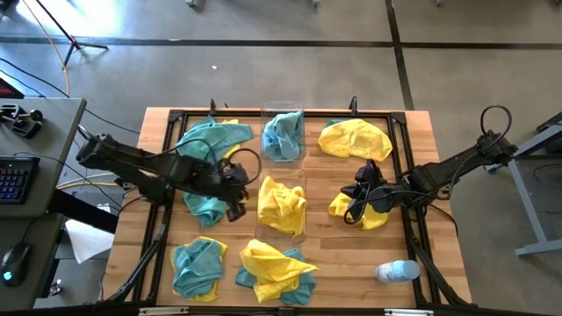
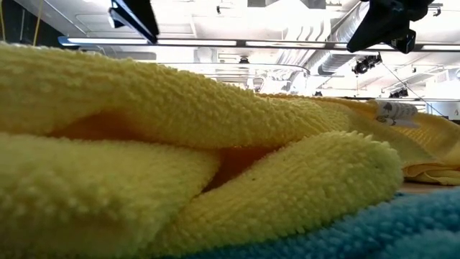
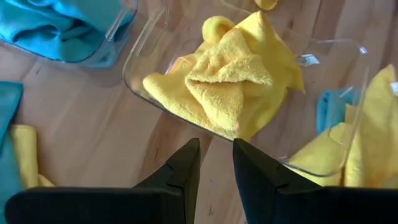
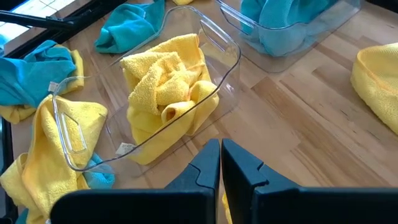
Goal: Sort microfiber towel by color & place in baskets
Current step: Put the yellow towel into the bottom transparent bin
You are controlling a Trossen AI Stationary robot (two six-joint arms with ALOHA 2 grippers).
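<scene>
Towels sit sorted in both baskets (image 1: 283, 209) mid-task; left gripper (image 1: 235, 204) parted, empty, right gripper (image 1: 356, 211) clenched above yellow towel (image 1: 373, 213), likely next.

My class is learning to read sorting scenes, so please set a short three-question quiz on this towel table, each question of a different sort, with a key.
1. True or false: the bin farther from the water bottle holds yellow towels.
2. Multiple choice: the left hand is (A) clamped on a teal towel, (B) holding nothing, its fingers slightly apart, (C) inside a bin.
3. Fill in: the right hand is shut above a ______ towel.

Key
1. False: it holds teal towels; the nearer bin holds the yellow ones.
2. B.
3. Yellow.
</scene>
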